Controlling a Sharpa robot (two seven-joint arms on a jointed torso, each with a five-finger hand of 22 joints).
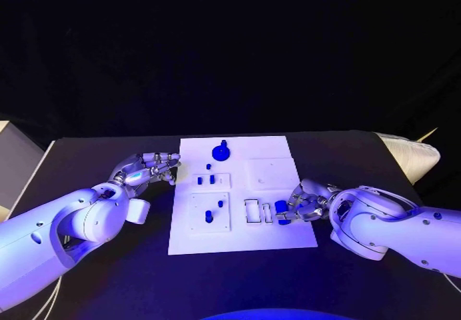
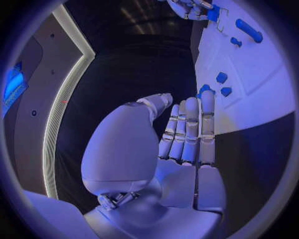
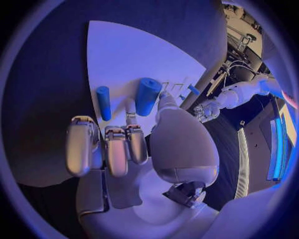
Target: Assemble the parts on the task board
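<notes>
Head view: board (image 1: 274, 237) flat mid-table (image 1: 115, 280), long axis running away from robot. Left hand (image 1: 152, 168) just off board's left edge, level with far half, over bare table. Fingers together and fairly straight, nothing in them; no contact with board seen. Right hand (image 1: 306, 202) over board's right edge, near half. Fingers curled onto short blue cylinder (image 1: 282, 208) sitting just right of two narrow slots (image 1: 258, 211). Grip looks like thumb against fingertips; cylinder low, at or touching board surface, can't tell which.

Other parts on board: round blue piece with stem (image 1: 221, 153) at far end, small blue bit (image 1: 210, 166) just nearer than that, two small blue pegs (image 1: 204, 179) in raised plate on left, two upright blue pegs (image 1: 208, 216) in larger left plate nearer robot. Plain white square plate (image 1: 270, 173) on right, far half.

Right wrist view: hand (image 3: 134, 144) close over board (image 3: 124, 55). Thick blue cylinder (image 3: 147, 96) at thumb tip and fingertips, touching. Thinner blue peg (image 3: 103, 102) lying beside it, past other fingertips, apart from cylinder. Left hand (image 3: 207, 109) visible beyond board edge.

Left wrist view: hand (image 2: 181, 134) with fingers side by side, extended, tips reaching board edge (image 2: 249, 119); thumb alongside. Small blue pieces (image 2: 221, 77) on board just past fingertips, not held. Long blue peg (image 2: 248, 30) farther along board; right hand (image 2: 190, 7) at far end.
</notes>
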